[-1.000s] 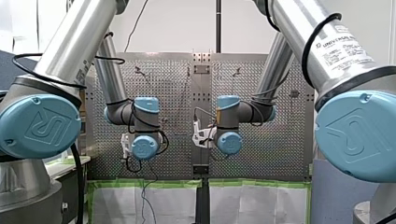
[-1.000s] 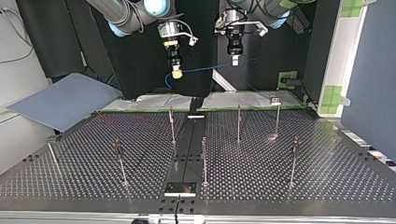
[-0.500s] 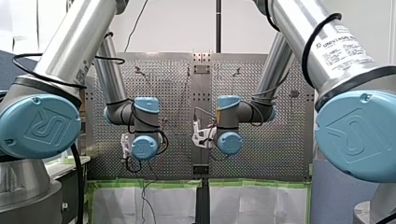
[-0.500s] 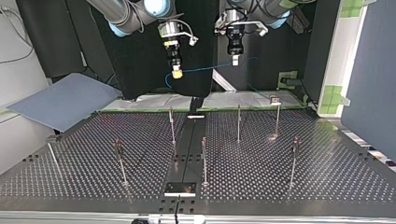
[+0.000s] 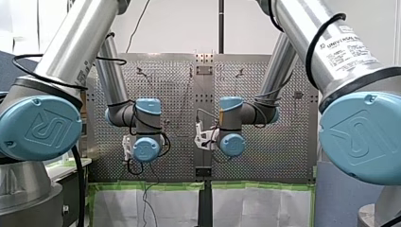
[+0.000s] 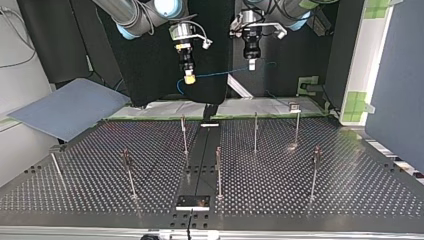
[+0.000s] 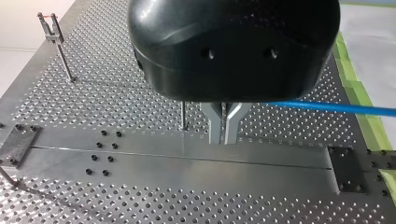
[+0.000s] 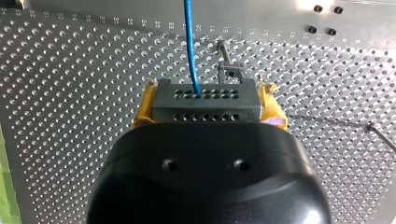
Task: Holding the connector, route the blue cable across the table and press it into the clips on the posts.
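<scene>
In the top view my right gripper (image 6: 189,78), with yellow pads, hangs high above the table's far edge at the view's left of centre. The right wrist view shows it shut on a grey connector (image 8: 205,103) with rows of holes. The blue cable (image 6: 220,74) leaves the connector (image 6: 189,75) and runs level to my left gripper (image 6: 252,65), then beyond it. In the left wrist view my left gripper (image 7: 224,136) has its metal fingers together, and the blue cable (image 7: 327,108) comes out sideways from them. Several thin posts with clips (image 6: 255,131) stand on the perforated table (image 6: 350,190).
A grey-blue board (image 6: 70,107) leans at the top view's left, beside the table. A small black plate (image 6: 192,202) sits at the table's near edge on the centre strip. Green-taped sheeting (image 6: 260,106) lies behind the far edge. A clip post (image 7: 56,44) stands far out from my left gripper.
</scene>
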Motion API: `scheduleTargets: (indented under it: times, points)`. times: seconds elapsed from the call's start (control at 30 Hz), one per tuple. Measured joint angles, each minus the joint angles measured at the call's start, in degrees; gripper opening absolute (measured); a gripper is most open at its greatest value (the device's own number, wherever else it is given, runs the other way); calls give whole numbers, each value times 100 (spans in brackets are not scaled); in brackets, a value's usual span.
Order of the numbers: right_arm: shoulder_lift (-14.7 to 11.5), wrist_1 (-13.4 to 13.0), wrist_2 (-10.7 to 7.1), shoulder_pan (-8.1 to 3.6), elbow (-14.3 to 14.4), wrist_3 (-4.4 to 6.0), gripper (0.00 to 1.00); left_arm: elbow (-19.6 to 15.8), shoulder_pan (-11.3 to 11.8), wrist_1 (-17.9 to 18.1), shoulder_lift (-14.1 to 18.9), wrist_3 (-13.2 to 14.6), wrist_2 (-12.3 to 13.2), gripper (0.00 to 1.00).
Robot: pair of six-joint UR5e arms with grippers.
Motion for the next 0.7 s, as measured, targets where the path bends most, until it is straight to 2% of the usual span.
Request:
scheduleTargets:
  times: [0.13, 0.27, 0.43, 0.57, 0.7]
  points:
    - [64, 64, 64, 60, -63, -64, 0, 10, 5, -118, -51, 116, -114, 0]
    - [251, 251, 253, 117, -146, -159, 0, 12, 7, -312, -67, 290, -207, 0]
    - [513, 513, 396, 129, -164, -182, 0, 13, 7, -548, -68, 352, -226, 0]
    - [727, 747, 418, 131, -166, -184, 0, 13, 7, -701, -70, 359, -228, 0]
    - [793, 955, 421, 132, -167, -184, 0, 13, 7, -732, -70, 361, -228, 0]
